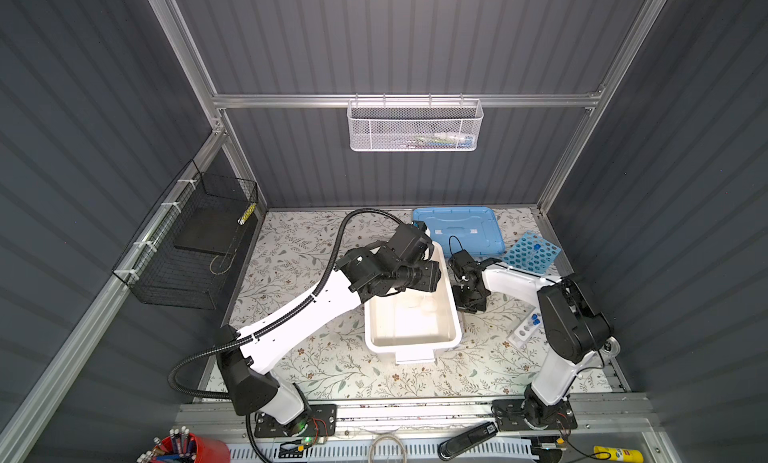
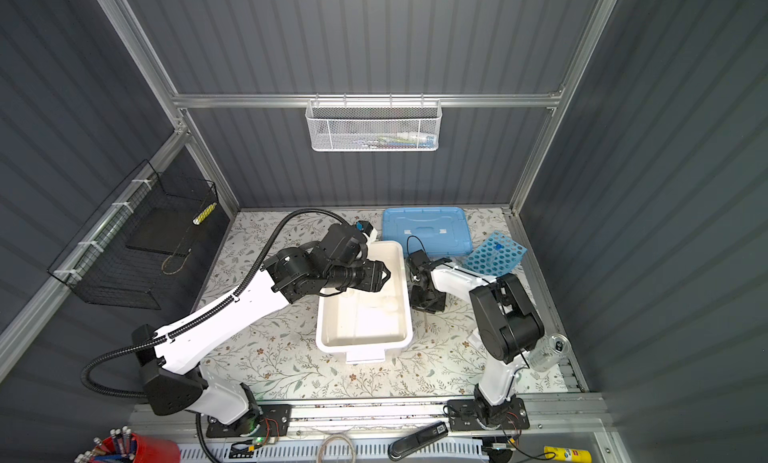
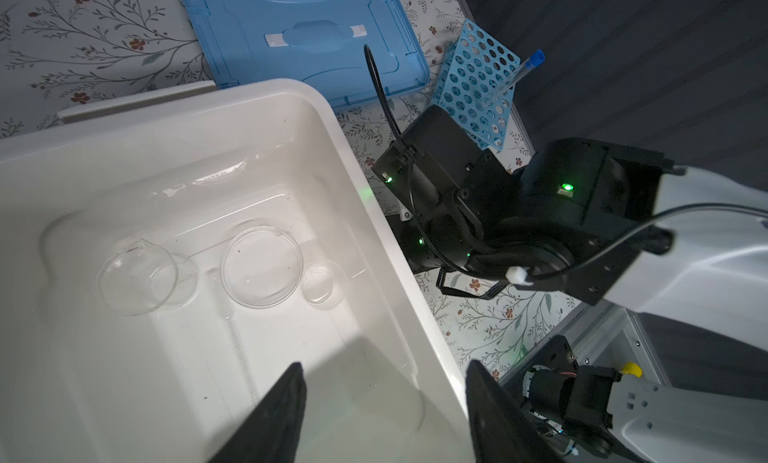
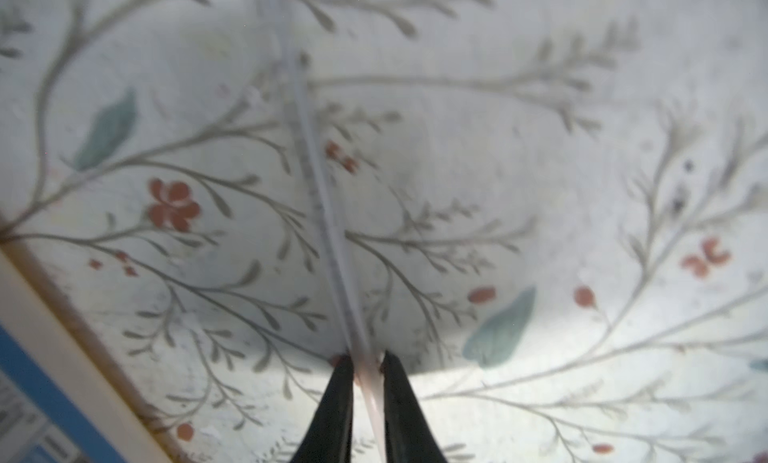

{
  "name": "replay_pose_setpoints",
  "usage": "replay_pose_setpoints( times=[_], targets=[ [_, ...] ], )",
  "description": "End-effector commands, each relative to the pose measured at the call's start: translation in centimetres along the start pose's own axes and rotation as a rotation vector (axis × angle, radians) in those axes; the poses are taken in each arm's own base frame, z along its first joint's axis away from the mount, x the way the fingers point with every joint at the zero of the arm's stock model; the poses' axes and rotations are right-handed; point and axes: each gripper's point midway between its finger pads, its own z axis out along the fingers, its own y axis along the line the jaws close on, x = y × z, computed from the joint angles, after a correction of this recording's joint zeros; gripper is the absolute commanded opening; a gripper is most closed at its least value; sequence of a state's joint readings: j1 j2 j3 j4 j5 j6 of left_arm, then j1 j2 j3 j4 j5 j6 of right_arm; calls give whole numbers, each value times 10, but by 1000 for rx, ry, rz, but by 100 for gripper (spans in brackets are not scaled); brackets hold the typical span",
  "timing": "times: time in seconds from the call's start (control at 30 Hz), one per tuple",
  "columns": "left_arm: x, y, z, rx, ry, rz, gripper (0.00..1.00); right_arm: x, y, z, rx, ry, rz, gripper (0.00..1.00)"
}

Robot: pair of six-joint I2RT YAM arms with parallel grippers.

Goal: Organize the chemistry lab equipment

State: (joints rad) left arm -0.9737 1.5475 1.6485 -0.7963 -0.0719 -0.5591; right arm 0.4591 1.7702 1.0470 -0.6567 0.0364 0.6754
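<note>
Right gripper (image 4: 365, 363) is part open astride the thin glass rod (image 4: 320, 199), not yet closed on its near end. The rod runs straight out ahead of the tips over the floral tabletop (image 4: 540, 149); touching or lifted, I cannot tell. Left gripper (image 3: 384, 398) is released, jaws wide and empty, above the white tub (image 3: 249, 87). A clear beaker (image 3: 137, 276) and a glass dish (image 3: 262, 265) sit ahead of it, inside.

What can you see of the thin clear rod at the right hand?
The thin clear rod is slim, see-through and glass-like, with faint tick marks along it. It runs away from the right hand over the floral mat, slightly bowed in the blurred wrist view. Its near end sits between the black fingertips, which stand slightly apart around it, not yet closed. Whether it lies on the mat or is lifted cannot be told.
</note>
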Motion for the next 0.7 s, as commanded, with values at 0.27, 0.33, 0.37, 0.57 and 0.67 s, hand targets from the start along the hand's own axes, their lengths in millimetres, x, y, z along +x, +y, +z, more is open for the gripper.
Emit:
replay_pose_setpoints(
  times=[0.27, 0.33, 0.37, 0.57, 0.67],
  targets=[
    [16, -11, 0, 98, 27, 63, 63, 83, -46, 23, 189, 202, 80, 26],
    [17, -10, -5, 104, 16, 68, 63, 82, -43, 22, 213, 182, 63, 28],
    [18, -9, -6, 105, 15, 69, 63, 81, -41, 22, 223, 172, 50, 29],
    [25, -5, -10, 106, 19, 80, 63, 89, -38, 38, 239, 185, 50, 30],
    [25, -3, -13, 96, 12, 87, 64, 93, -40, 46, 245, 196, 54, 30]
  ],
)
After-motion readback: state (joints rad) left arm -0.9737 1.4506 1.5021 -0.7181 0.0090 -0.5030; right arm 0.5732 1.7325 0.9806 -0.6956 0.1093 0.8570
